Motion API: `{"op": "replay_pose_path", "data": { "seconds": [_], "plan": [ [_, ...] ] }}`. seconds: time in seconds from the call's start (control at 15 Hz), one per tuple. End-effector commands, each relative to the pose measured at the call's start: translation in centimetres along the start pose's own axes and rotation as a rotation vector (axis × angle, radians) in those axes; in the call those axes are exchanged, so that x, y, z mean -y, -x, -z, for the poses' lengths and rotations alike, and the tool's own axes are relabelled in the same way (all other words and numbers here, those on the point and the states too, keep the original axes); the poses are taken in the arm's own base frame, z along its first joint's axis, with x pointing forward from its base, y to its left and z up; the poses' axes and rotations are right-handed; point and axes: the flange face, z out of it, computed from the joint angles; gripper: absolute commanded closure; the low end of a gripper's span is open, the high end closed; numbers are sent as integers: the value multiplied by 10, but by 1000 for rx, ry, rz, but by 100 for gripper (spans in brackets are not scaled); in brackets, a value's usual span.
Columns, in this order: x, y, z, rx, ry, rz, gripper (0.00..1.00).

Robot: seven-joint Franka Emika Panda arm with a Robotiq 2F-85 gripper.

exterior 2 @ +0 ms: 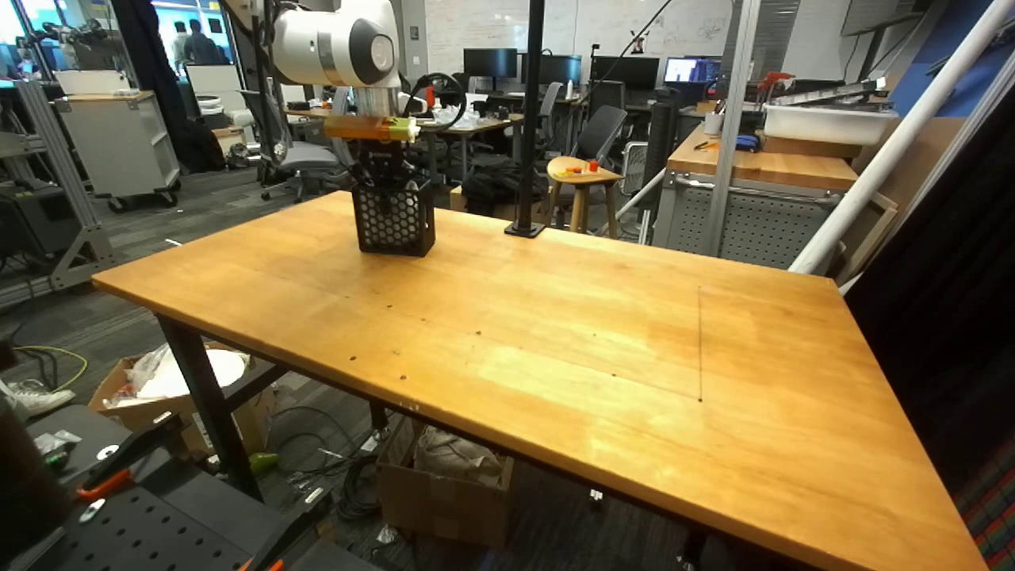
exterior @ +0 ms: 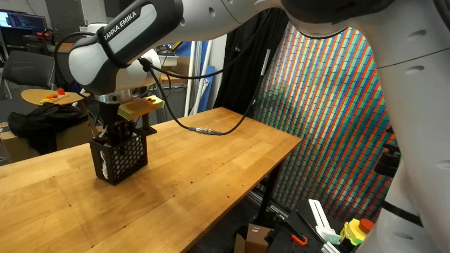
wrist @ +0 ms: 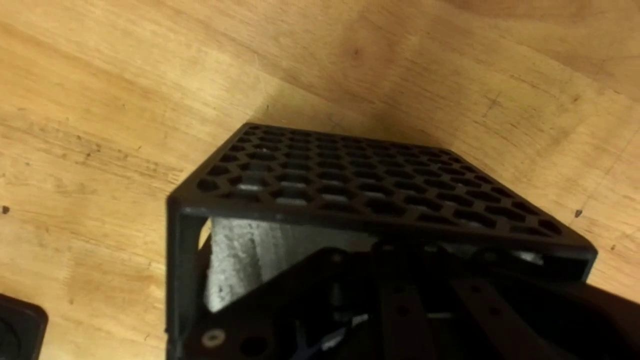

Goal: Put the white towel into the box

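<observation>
The box [exterior: 111, 165] is black and open-topped, with honeycomb walls. It stands upright on the wooden table in both exterior views [exterior 2: 429, 230], and its near wall and rim [wrist: 300, 217] fill the middle of the wrist view. The white towel lies inside the box; it shows through a side opening [exterior: 104, 165] and below the rim in the wrist view [wrist: 240, 255]. My gripper [exterior: 121, 135] points down into the box top, also seen in an exterior view [exterior 2: 388, 170]. Its linkages [wrist: 410, 255] lean together, dark against the rim. The fingertips are hidden, so their hold on the towel does not show.
The wooden table [exterior: 197, 168] extends around the box. A black post [exterior 2: 525, 228] stands at the table's far edge beside the box; its base corner [wrist: 20, 325] shows in the wrist view. A cable [exterior: 225, 133] hangs from the arm low over the table.
</observation>
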Motion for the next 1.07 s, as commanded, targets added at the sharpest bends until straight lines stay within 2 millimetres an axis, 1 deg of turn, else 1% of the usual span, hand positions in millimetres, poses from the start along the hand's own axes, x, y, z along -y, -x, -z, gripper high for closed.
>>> {"op": "replay_pose_path", "data": {
  "seconds": [0.0,0.73,1.0],
  "plan": [
    [0,-9,-1,11,-48,7,99],
    [2,-20,-8,25,-96,30,99],
    [-2,-27,-18,10,-133,27,99]
  ]
}}
